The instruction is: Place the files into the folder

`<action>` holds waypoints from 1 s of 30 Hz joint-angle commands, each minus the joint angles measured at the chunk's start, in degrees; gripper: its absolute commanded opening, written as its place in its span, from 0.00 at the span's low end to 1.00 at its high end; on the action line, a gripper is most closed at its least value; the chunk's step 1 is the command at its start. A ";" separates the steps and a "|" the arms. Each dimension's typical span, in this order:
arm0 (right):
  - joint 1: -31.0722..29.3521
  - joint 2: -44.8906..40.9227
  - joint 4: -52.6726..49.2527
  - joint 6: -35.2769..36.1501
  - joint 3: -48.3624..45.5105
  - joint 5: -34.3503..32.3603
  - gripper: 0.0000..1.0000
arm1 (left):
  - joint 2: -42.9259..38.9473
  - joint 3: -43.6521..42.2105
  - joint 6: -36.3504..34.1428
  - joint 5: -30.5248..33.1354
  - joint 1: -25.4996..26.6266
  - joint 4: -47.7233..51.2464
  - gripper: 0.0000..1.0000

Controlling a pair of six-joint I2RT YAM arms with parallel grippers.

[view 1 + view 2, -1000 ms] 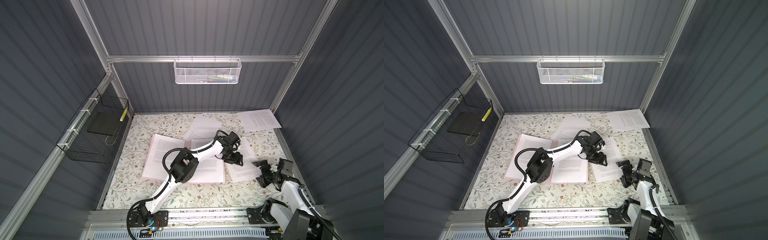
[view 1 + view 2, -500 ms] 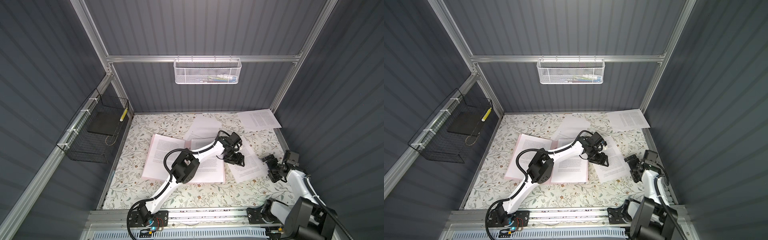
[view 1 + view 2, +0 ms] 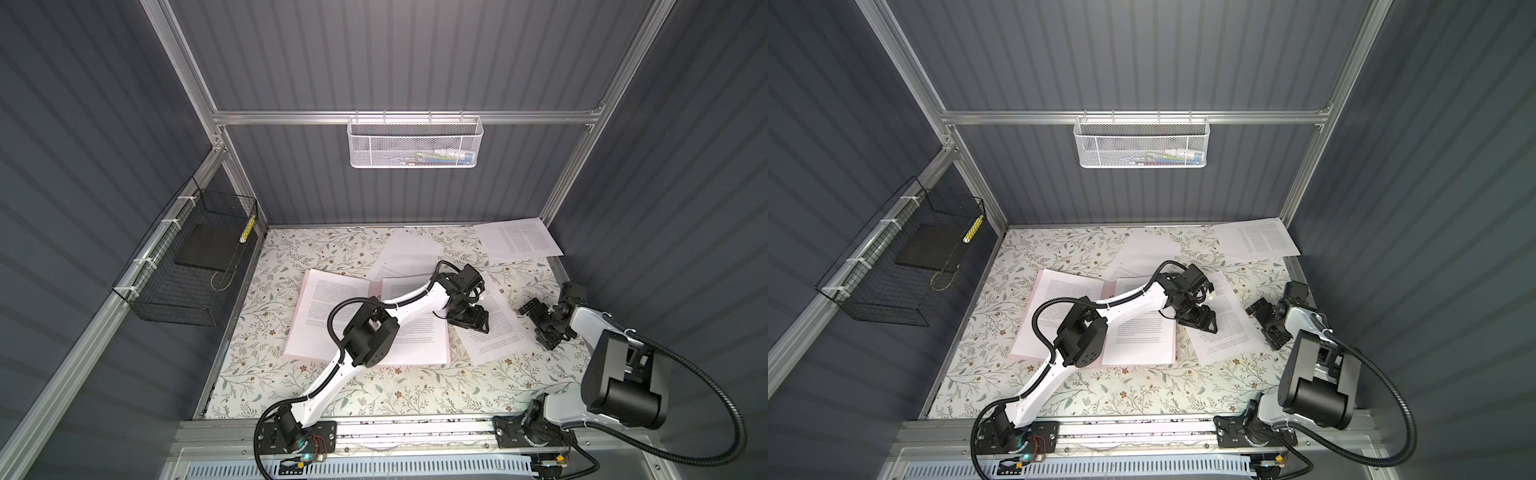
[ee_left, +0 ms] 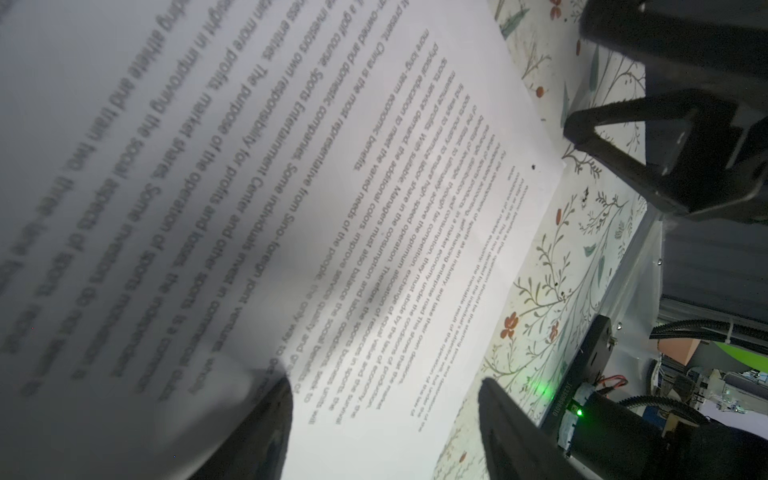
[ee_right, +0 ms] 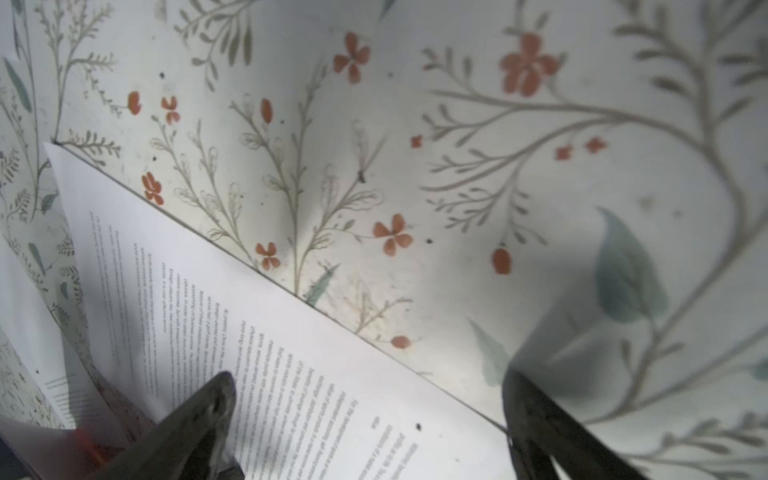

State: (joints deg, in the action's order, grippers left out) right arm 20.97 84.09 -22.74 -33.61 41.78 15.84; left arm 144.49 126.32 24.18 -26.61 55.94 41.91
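Now, left gripper (image 3: 468,322): its two fingers are partly open and point down at a loose sheet (image 3: 496,336). I cannot tell if they touch it. It holds nothing that I can see.
Right gripper (image 3: 534,327): wide open and empty. In the right wrist view the sheet's edge runs between its fingers, one over the paper and one over the desk (image 3: 374,390).
Folder (image 3: 376,283): lies open and flat just beside the left gripper, on the side away from the right gripper.
Could go wrong, slipping: the sheet is thin and flat, so closing fingers may just slide over it and pick up nothing.
Could go wrong, crumpling: a hard push down may bunch or crease the paper.
Could go wrong, bumping: the two grippers are near each other over one sheet and may knock together.
Could go wrong, shoving: dragging the sheet may push out the pages that lie in the folder.
Count, grippers: two.
Count, folder: one.
Count, pages showing in the folder: two, a left page (image 3: 328,307) and a right page (image 3: 415,336).
Count, loose sheets: at least three. One is under the left gripper, one (image 3: 409,249) is just past it, and one (image 3: 519,241) is well apart in the far corner.
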 commanded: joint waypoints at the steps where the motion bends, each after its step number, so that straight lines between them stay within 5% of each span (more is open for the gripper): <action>1: -2.39 2.89 -1.28 -0.65 -2.82 6.16 0.99 | 4.06 0.33 -1.15 1.68 0.32 5.85 0.72; 12: -4.55 -3.10 17.15 -10.16 -12.79 23.09 0.99 | 5.81 1.63 -1.38 0.63 0.31 6.39 0.72; 23: -6.35 -21.40 24.50 -23.45 -23.96 24.23 0.99 | 6.03 1.06 0.68 0.34 0.35 4.78 0.72; 30: -9.39 -30.51 19.93 -27.68 -27.84 22.12 0.99 | 6.46 1.18 0.50 0.40 0.22 5.04 0.72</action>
State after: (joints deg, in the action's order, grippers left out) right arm 12.95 56.21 -1.08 -57.91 15.22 38.39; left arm 145.91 128.86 24.21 -27.53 55.88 43.64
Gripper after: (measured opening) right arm 0.989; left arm 0.717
